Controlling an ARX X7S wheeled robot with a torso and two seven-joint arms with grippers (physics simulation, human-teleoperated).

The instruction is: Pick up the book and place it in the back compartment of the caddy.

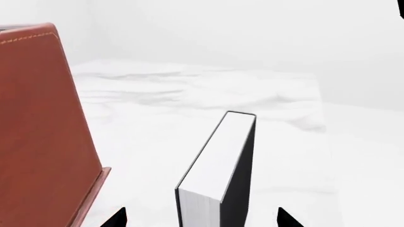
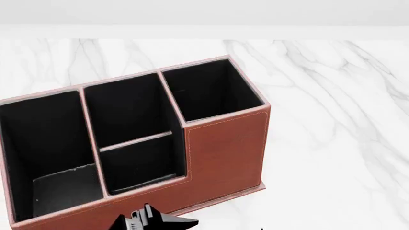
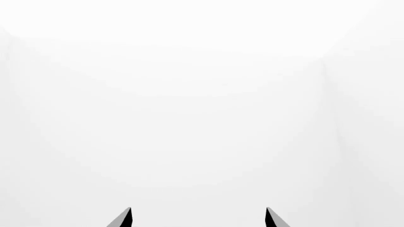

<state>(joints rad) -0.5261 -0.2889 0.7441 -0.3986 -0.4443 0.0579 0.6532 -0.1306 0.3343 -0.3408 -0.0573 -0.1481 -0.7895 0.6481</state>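
the book (image 1: 221, 165) stands on edge at lower centre of the left wrist view, between the spread fingertips of the left gripper (image 1: 202, 218), neither visibly touching it. the caddy (image 1: 38, 127) fills the frame's left. the right gripper (image 3: 197, 218) is spread wide before blank white.

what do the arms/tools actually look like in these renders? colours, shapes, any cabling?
Little shows. Left tool: two black pointed fingertips. Right tool: same pointed tips, black with a grey face. Head view shows a dark, angular black-and-grey mechanical piece at the frame's lower edge. No cables or markings visible; arm links out of frame.
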